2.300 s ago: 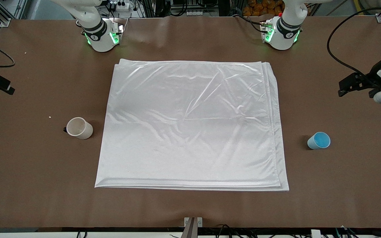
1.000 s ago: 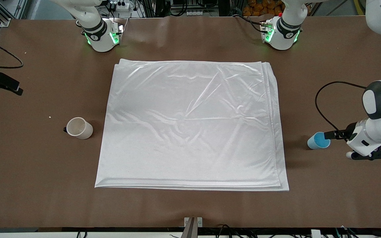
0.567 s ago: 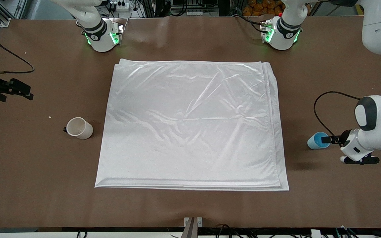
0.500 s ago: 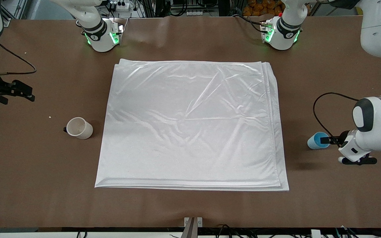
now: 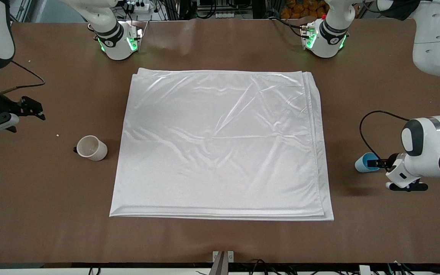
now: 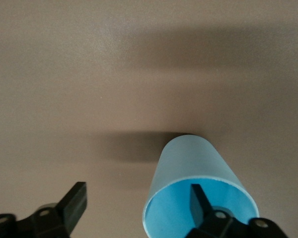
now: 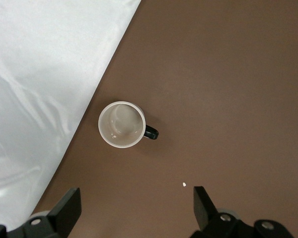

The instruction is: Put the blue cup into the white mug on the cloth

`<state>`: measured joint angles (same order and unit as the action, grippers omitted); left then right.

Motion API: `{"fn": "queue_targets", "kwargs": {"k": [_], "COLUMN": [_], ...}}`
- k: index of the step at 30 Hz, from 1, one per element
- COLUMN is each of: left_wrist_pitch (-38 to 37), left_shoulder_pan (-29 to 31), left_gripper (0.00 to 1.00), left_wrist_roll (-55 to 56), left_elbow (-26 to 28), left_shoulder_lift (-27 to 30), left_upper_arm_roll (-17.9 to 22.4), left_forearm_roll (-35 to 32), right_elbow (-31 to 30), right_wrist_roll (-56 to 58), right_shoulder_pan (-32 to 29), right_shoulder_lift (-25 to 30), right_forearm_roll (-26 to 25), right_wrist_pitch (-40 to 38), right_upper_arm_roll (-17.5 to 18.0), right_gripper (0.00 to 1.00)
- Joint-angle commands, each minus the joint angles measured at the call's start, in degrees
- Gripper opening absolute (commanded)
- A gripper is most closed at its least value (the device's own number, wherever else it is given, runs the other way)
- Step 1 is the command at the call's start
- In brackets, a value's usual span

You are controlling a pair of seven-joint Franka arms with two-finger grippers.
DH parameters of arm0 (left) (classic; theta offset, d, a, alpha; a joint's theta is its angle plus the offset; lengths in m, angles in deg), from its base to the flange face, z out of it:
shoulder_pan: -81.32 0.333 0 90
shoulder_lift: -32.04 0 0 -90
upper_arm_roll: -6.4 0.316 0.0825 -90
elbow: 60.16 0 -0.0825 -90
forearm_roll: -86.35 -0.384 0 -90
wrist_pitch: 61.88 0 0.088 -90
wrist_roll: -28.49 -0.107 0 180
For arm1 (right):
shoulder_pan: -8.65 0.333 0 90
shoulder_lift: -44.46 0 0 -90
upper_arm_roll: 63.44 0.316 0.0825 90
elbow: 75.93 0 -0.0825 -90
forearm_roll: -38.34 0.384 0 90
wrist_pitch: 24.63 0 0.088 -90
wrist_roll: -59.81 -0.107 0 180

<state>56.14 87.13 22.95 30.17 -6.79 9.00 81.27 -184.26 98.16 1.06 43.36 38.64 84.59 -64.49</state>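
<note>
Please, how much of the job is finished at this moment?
Done: nothing; the white mug and the blue cup stand on the table, off the cloth. In hand: the left claw, open, straddles the cup's rim. The right claw hangs open above the mug. Left: everything.

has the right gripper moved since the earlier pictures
Yes. The right gripper, open, has come in from the table's edge toward the cloth and hangs above the table near the white mug.

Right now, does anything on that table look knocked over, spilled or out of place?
Nothing stands out. The blue cup and the white mug both stand upright on the bare table, off the cloth, which lies flat with slight wrinkles. Only a tiny white crumb lies near the mug.
</note>
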Motion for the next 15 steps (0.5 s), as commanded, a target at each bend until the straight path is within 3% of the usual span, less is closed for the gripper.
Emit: {"fn": "queue_targets", "kwargs": {"k": [1, 7, 8, 15], "left_wrist_pitch": [0.4, 0.4, 0.4, 0.3], "left_shoulder_pan": [0.3, 0.3, 0.3, 0.2], "left_gripper": [0.56, 0.04, 0.00, 0.00], "left_wrist_roll": [-0.9, -0.4, -0.4, -0.6], "left_elbow": [-0.8, -0.7, -0.7, -0.9], "left_shoulder_lift": [-0.6, -0.9, -0.9, -0.3], "left_upper_arm_roll": [-0.3, -0.3, -0.3, -0.4], "left_forearm_roll": [-0.6, -0.6, -0.6, -0.8], "right_elbow": [-0.3, -0.8, -0.9, -1.4], "right_wrist_roll": [7.9, 14.4, 16.6, 29.9], "right_shoulder_pan": [-0.7, -0.6, -0.6, -1.5], "right_shoulder_lift": [-2.5, -5.1, -5.5, -8.1], "right_forearm_roll": [0.0, -0.7, -0.7, -1.1], "right_wrist_pitch": [1.9, 3.9, 4.7, 9.4], "right_upper_arm_roll": [0.3, 0.3, 0.3, 0.3], "right_gripper": [1.00, 1.00, 1.00, 1.00]}}
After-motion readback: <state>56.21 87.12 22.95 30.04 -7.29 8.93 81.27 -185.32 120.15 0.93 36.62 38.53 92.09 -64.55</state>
